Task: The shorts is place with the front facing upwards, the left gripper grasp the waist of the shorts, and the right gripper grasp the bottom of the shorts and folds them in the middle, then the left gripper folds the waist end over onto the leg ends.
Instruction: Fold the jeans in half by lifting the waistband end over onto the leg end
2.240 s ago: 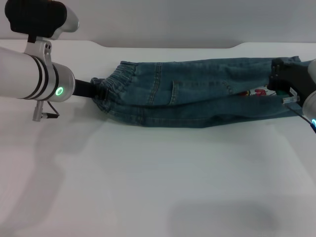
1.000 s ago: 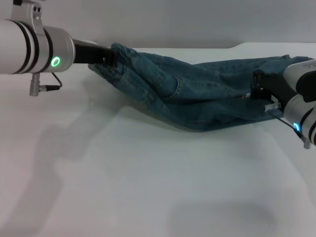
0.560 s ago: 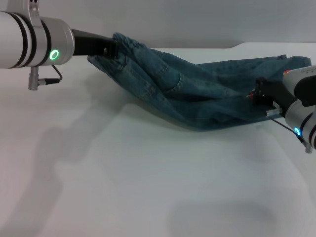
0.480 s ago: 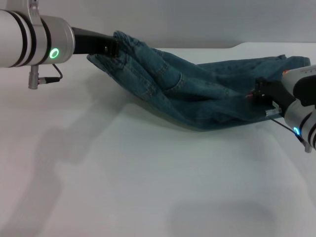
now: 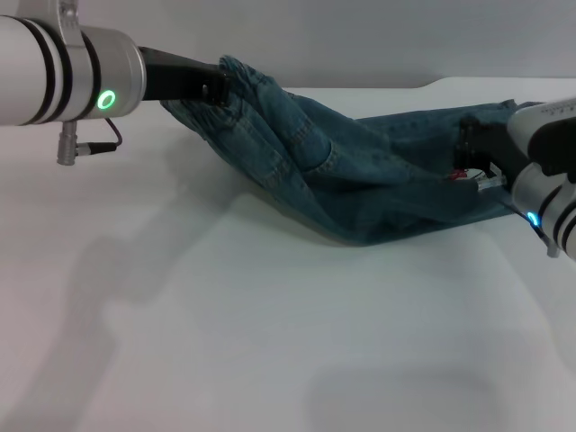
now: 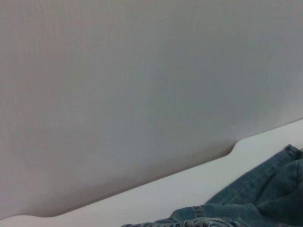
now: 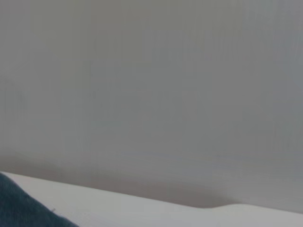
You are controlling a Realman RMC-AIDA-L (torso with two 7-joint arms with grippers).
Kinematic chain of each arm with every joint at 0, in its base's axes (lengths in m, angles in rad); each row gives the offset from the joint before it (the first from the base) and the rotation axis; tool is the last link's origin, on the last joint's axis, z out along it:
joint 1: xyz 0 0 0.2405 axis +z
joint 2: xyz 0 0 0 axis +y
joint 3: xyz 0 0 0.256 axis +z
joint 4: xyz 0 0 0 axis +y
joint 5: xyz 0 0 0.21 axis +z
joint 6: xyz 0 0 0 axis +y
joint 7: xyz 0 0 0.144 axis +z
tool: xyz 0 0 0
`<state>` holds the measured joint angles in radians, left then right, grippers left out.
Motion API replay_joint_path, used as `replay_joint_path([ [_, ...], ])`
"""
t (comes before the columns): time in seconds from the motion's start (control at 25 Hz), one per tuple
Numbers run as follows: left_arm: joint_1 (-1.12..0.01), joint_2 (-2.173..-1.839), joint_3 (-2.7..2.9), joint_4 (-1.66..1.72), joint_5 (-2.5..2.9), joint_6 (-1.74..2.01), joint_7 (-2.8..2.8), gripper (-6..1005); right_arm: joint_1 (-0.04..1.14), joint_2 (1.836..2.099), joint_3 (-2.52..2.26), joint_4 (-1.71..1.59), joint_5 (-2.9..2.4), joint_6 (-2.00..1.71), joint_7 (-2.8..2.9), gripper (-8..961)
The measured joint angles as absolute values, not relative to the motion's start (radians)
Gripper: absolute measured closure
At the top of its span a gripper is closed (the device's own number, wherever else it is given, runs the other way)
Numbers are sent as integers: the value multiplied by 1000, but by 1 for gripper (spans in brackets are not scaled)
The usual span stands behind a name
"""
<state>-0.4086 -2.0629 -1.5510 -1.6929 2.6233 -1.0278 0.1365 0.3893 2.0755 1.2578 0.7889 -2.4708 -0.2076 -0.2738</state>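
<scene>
The blue-green denim shorts (image 5: 360, 180) lie folded lengthwise across the far part of the white table (image 5: 270, 342). My left gripper (image 5: 216, 85) is shut on the waist (image 5: 236, 79) and holds that end raised above the table at the upper left. The cloth sags from there down to the table. At the right, my right gripper (image 5: 470, 160) is at the bottom of the shorts (image 5: 486, 193), where a bit of red printed lining shows. In the left wrist view a strip of the shorts (image 6: 255, 201) appears; the right wrist view catches only a corner of the shorts (image 7: 23, 210).
A grey wall (image 5: 315, 36) stands just behind the table's far edge, which steps back at the right. Bare white tabletop spreads in front of the shorts toward me.
The left gripper has lifted the waist off the table and carried it up and to the right. The right gripper has shifted slightly to the left at the leg ends.
</scene>
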Motion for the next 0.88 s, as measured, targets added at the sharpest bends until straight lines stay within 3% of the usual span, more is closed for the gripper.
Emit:
replay_joint_path([
  [0.44, -399, -2063, -1525, -1753, 2597, -1016, 136, 934, 503, 2076, 1142, 646, -2471, -265, -141, 953],
  [0.88, -378, -2063, -1514, -1843, 2595, -1006, 136, 937, 505, 2077, 1106, 629, -2471, -272, -120, 953],
])
